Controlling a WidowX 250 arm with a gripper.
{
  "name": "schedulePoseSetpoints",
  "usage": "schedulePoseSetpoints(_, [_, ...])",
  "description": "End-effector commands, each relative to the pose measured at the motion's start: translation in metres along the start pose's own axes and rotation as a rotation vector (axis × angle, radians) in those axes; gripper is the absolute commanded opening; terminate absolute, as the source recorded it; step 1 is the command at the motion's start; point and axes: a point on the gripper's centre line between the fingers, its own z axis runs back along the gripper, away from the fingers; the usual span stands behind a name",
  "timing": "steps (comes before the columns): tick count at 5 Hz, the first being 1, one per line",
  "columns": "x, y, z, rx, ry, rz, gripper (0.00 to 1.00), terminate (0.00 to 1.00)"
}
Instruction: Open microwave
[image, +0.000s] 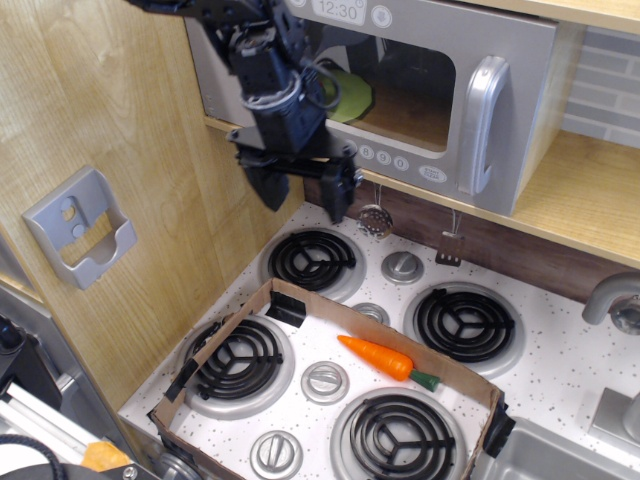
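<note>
Grey microwave (440, 80) on the wooden shelf (570, 200) above the stove (400, 330), door closed, silver handle (483, 120) upright at its right side; black gripper (303, 195) below the door's left end, fingers wide apart and pointing down, holding nothing; lower still, carrot (385, 360) lying inside a cardboard tray (245, 315).

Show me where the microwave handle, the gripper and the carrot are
microwave handle (484, 112): main camera view, middle of the silver vertical bar.
gripper (305, 200): main camera view, midway between the two black fingertips, which stand apart.
carrot (380, 357): main camera view, middle of the orange body.
</note>
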Motion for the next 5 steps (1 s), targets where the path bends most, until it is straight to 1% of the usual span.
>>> schedulePoseSetpoints(1, [0.023, -0.044, 0.040, 0.003, -0.091, 0.000, 1.00, 0.00])
schedulePoseSetpoints(2, [0.030, -0.061, 0.044, 0.006, -0.120, -0.039, 1.00, 0.00])
schedulePoseSetpoints(3, [0.036, -0.073, 0.047, 0.009, -0.136, -0.046, 1.00, 0.00])
schedulePoseSetpoints(4, [0.036, -0.085, 0.050, 0.012, -0.149, -0.040, 1.00, 0.00])
schedulePoseSetpoints(5, [0.040, -0.102, 0.052, 0.021, -0.158, -0.051, 1.00, 0.00])
